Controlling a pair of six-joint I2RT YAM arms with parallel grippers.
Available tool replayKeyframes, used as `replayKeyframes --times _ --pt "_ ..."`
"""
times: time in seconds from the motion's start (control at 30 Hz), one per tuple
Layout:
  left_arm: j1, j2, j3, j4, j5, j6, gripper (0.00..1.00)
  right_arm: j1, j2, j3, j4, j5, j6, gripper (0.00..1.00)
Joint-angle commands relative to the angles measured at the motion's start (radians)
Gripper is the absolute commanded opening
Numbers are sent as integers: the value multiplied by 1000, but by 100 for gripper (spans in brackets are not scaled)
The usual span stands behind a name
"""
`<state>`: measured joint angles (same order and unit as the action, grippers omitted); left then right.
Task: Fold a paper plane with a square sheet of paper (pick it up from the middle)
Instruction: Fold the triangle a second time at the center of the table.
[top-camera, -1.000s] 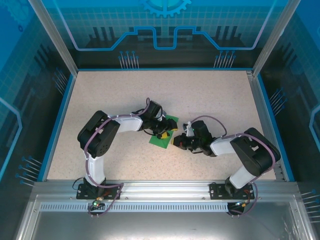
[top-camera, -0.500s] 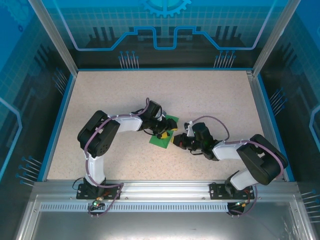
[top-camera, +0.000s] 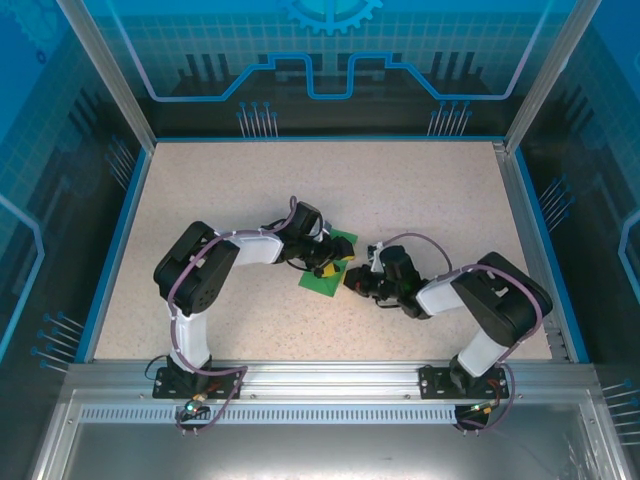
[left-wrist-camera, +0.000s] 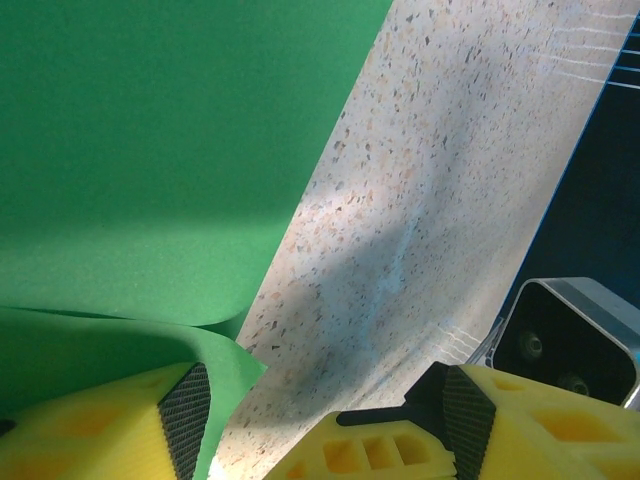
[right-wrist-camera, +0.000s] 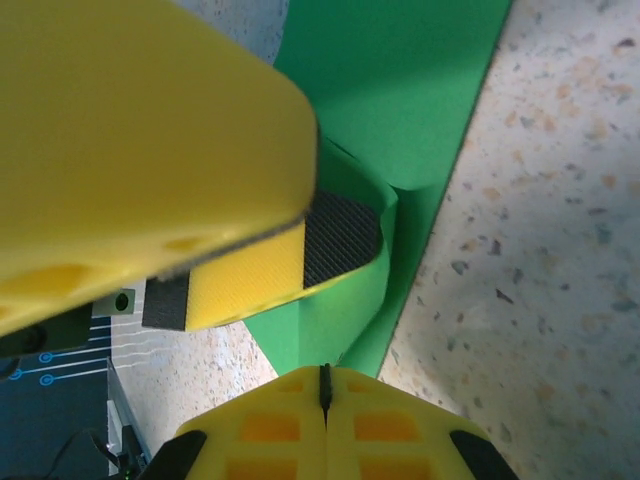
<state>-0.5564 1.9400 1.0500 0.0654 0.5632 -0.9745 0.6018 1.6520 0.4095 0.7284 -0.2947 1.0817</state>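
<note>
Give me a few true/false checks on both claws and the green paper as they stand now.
1. The left claw has its jaws apart. True.
2. The right claw is wide open. False: its fingers are pressed together.
3. The green paper lies near the middle of the table, between the two claws. True.
4. The sheet lies completely flat. False: one edge curls up beside the claws.

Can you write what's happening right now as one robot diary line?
green paper sheet: flap curled over | left gripper: open, astride its edge | right gripper: shut, beside the fold
</note>
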Motion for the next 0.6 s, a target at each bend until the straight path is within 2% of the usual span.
replayKeyframes --times 0.0,0.23,0.57 --pt "5 6 -35 -45 -14 -7 67 8 35 31 65 10 7 0" --pt "5 7 -27 -49 -14 -2 67 13 100 43 81 9 8 0" --pt "5 7 -13 -55 -8 0 67 24 95 76 -115 43 -69 0"
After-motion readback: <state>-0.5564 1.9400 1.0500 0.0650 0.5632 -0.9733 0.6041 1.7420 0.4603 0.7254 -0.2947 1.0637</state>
